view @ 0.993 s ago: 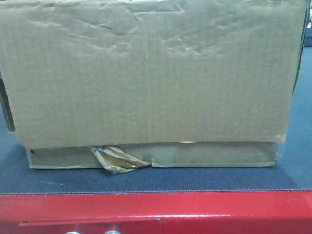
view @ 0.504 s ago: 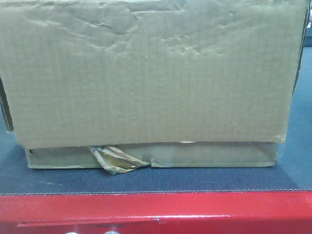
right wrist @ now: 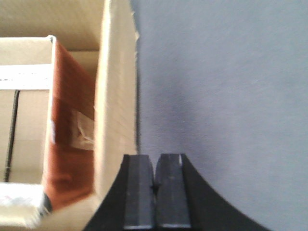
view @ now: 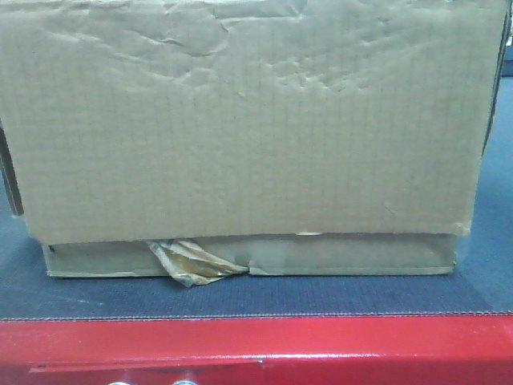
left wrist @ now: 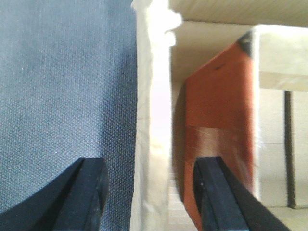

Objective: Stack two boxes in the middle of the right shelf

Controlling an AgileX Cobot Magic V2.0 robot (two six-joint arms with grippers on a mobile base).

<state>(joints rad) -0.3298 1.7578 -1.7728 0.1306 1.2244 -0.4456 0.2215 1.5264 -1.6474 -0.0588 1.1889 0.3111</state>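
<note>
Filling nearly the whole front view, a large plain brown corrugated cardboard box point(view: 248, 128) sits on the dark grey felt surface point(view: 264, 297) with a red front edge point(view: 256, 345), its wrinkled face turned toward the camera. A crumpled scrap of clear tape point(view: 192, 263) hangs loose from the narrow lower band of the box, left of centre, reaching down to the felt. In the left wrist view, the left arm's black fingers point(left wrist: 89, 192) are released and well apart, straddling the pale top edge of a box wall point(left wrist: 151, 120). One finger is over the felt outside and the other over the inside, next to an orange-brown inner panel point(left wrist: 216, 106); whether either touches the wall cannot be told. In the right wrist view, the right arm's black fingers point(right wrist: 139, 192) are clenched together with nothing between them. They are just beside the outer face of the opposite box wall point(right wrist: 115, 96), above bare felt.
</note>
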